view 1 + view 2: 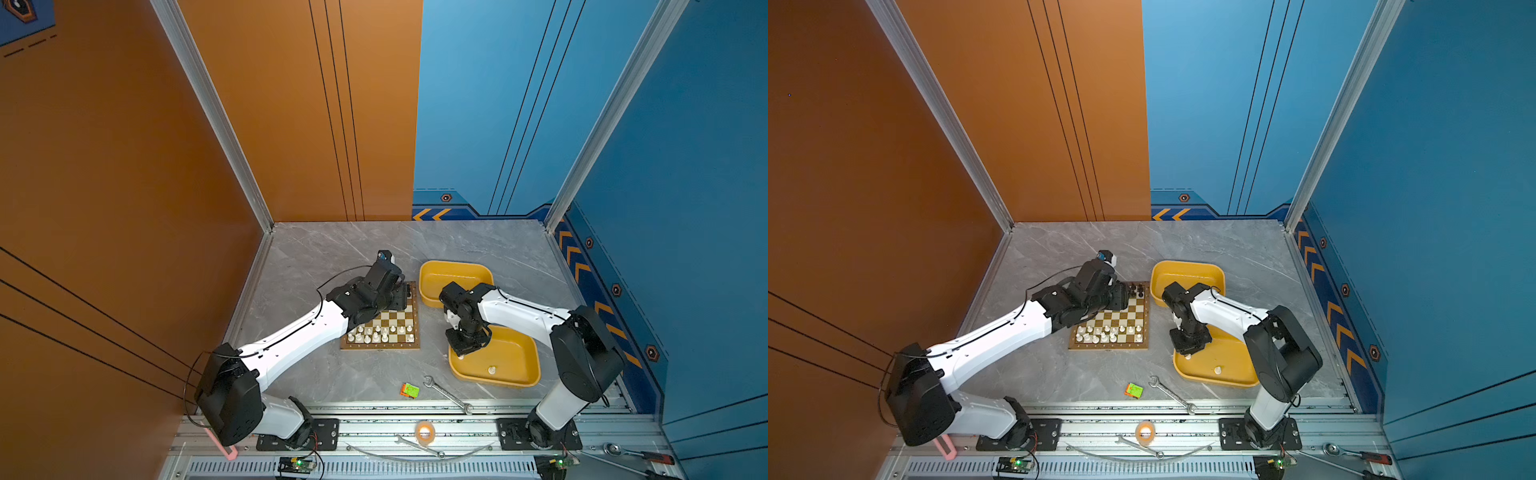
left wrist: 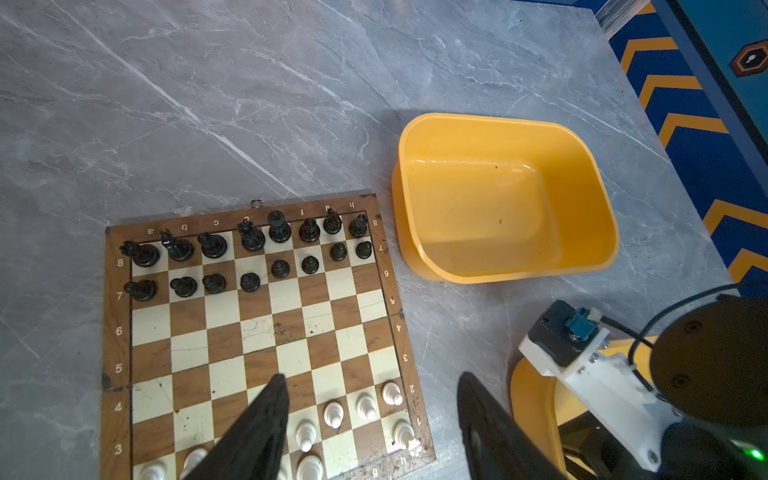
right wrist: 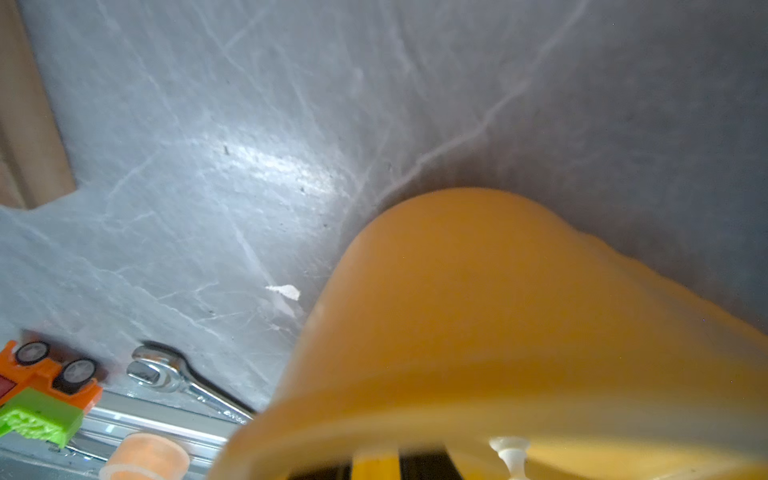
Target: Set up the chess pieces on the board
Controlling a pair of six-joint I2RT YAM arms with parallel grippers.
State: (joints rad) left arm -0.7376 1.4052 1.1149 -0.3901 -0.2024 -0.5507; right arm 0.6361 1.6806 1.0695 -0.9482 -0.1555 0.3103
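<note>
One creamy white turned chess piece [image 1: 492, 369] stands upright in the near yellow rounded plastic tray [image 1: 513, 355], just right of the small brown-and-cream wooden chessboard [image 1: 380, 345]. A small white shape [image 1: 460, 356] shows right under the right tool [image 1: 463, 351], at the tray's left end. That tool is down inside the tray, but I cannot tell whether its jaws are parted or pinched on anything, because its own body hides them from above.

Over on the board, the glossy black pieces [image 2: 251, 239] fill the two far rows. The other white pieces [image 1: 376, 337] line the two near rows, with what looks like a gap or two towards the right. The left tool [image 2: 372, 378] hangs over the board, jaws wide apart, nothing between them.

I'd judge these figurines light, hard and smooth. They are narrow up top and quick to tip or squirt out of a pinch. Take one low on the stem, squarely, and set it down gently among its neighbours.

The left wrist view shows the far yellow tray [image 2: 498, 124] bare inside and picks out the black ranks one by one, while in both top views the arm covers most of them. The right wrist view is blurred. It gives the near tray's wall close up and one white stem [image 3: 510, 451] past it. It also shows a steel spanner [image 3: 166, 374] and an orange-and-green toy car [image 3: 45, 390] on the grey marbled surface [image 3: 208, 166].
</note>
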